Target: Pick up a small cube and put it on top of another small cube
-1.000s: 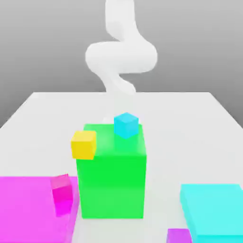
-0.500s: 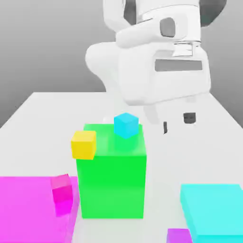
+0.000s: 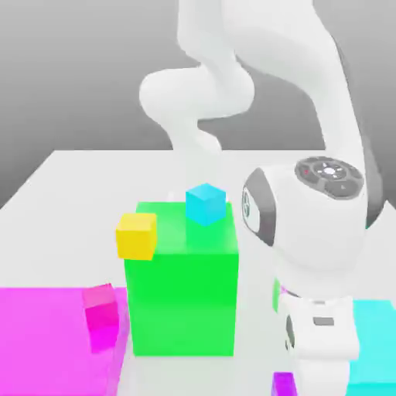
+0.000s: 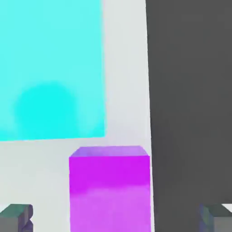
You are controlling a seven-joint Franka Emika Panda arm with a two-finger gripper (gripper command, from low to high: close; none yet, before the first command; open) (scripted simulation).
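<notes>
The purple cube [image 4: 109, 199] is seen nearest, in front of the green block [image 3: 182, 302] and toward the exterior view's right, low and unheld. Over it the end effector [image 4: 116, 218] is poised, spread wide, with a fingertip to each side and nothing gripped. The approach to a pick appears to be in hand; a straight, centred descent is called for next, then a closing on the cube's sides and a lift. By which cube it is to be received cannot be told.

Close beside the purple cube, the edge of the counter [image 3: 93, 201] is passed by one flank, so a sideways nudge could send it over. On its other side, a narrow strip is left before the cyan slab [image 3: 375, 332], whose corner could be brushed. To the green block's left, the pink cube [image 3: 101, 309] is seen tilted at the magenta slab [image 3: 46, 340]. At the block's upper left edge the yellow cube [image 3: 137, 237] is seen, and farther back, at its top, the blue cube [image 3: 206, 203]. Open room is offered behind the block.
</notes>
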